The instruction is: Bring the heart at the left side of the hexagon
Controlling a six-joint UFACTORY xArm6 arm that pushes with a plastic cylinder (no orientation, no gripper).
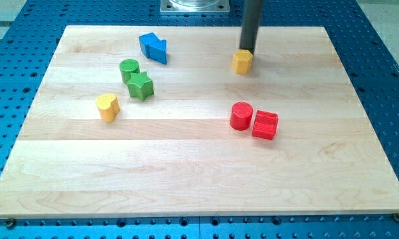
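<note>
The yellow heart (107, 106) lies at the view's left on the wooden board (199, 186). The yellow hexagon (242, 61) sits near the view's top, right of centre. My tip (246, 50) is at the hexagon's upper edge, touching or almost touching it from behind. The heart is far to the left of the tip and lower in the view.
A blue block (153, 47) lies at the top left. A green cylinder (129, 69) and a green star (141, 85) sit together below it. A red cylinder (241, 115) and a red cube (265, 124) stand side by side at the right of centre.
</note>
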